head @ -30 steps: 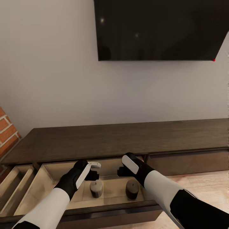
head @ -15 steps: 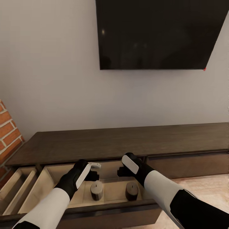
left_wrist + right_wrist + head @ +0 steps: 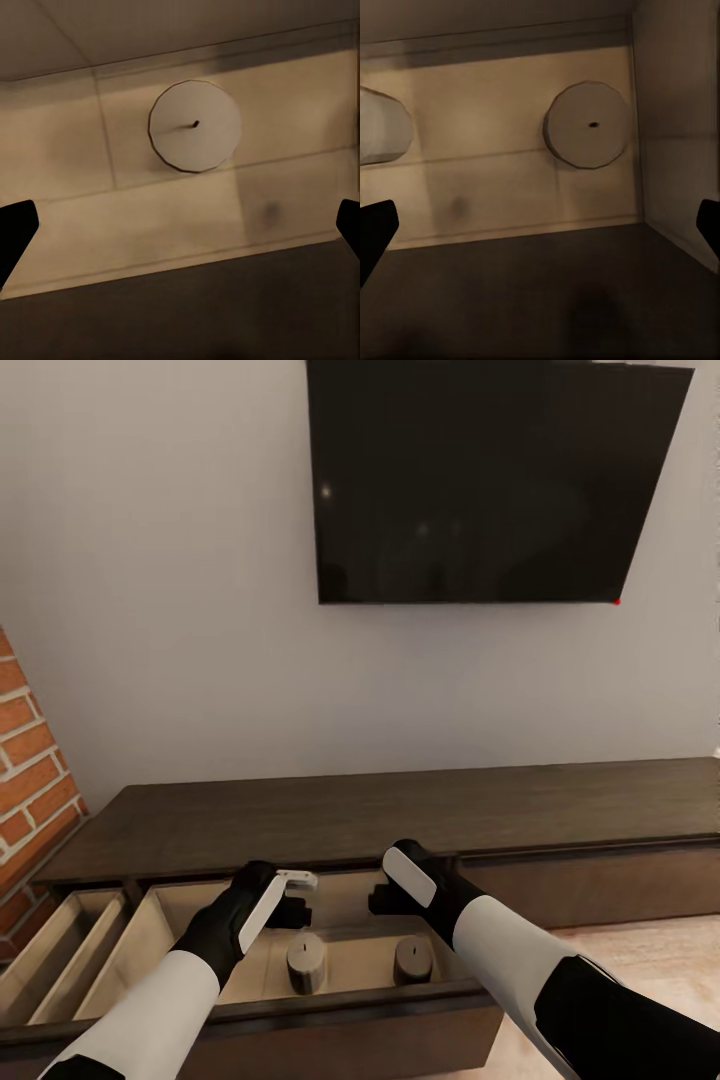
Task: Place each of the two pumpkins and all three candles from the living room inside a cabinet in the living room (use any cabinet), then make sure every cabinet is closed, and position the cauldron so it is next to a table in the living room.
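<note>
**Two candles sit in the open drawer; plenty still to do**

Head view: low in the frame, your left gripper (image 3: 296, 895) and right gripper (image 3: 382, 897) hang over the open middle drawer (image 3: 190, 905) of the cabinet (image 3: 400, 815). Two candles stand upright on its pale floor, the left candle (image 3: 306, 961) just below your left gripper and the right candle (image 3: 411, 958) below the right one. Another drawer (image 3: 60, 950) stands open at lower left, beside the brick column (image 3: 30, 760). A black TV (image 3: 490, 480) hangs at upper right.

Left wrist view: you look straight down on one candle (image 3: 196, 126), apart from both finger tips, which sit wide at the frame's lower edges. Your fingers are spread and hold nothing.

Right wrist view: the other candle (image 3: 589, 124) stands near the drawer's side wall (image 3: 679, 120), with its neighbour (image 3: 382, 135) at the left edge. These fingers are spread too, released.

By my reading, two candles are stowed. The third candle, both pumpkins, the closing of the drawers and the cauldron look to be left.
</note>
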`<state>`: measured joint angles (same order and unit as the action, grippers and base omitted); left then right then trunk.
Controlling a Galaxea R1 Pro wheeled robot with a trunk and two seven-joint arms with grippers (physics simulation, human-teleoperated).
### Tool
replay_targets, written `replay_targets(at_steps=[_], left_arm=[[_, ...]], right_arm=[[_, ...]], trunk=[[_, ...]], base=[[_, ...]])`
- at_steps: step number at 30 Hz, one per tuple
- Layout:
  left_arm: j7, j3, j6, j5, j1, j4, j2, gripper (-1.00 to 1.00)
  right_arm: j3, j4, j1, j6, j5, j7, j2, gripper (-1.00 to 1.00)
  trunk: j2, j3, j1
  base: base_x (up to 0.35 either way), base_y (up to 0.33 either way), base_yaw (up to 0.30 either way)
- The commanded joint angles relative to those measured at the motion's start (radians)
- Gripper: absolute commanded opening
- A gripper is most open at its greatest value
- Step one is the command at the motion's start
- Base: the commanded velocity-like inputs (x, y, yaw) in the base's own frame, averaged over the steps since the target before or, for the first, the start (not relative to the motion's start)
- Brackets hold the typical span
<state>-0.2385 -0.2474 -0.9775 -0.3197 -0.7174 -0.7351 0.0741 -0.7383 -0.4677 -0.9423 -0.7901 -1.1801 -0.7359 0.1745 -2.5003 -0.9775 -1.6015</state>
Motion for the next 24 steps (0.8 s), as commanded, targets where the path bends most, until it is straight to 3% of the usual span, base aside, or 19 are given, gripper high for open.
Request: replay_targets(at_steps=[1, 24], left_arm=[[-0.01, -0.003, -0.003, -0.01, -0.001, -0.001, -0.001, 1.0], [-0.008, -0.003, -0.006, -0.01, -0.001, -0.017, -0.002, 1.0]], right_arm=[[-0.004, -0.001, -0.001, -0.002, -0.007, -0.008, 0.0, 1.0], [-0.004, -0.057, -0.001, 0.0, -0.007, 0.01, 0.0, 1.0]], trunk=[[0.0, 0.003, 0.001], [0.147, 0.076, 0.082]], base=[[-0.004, 0.0, 0.0], [0.0, 0.0, 0.0]])
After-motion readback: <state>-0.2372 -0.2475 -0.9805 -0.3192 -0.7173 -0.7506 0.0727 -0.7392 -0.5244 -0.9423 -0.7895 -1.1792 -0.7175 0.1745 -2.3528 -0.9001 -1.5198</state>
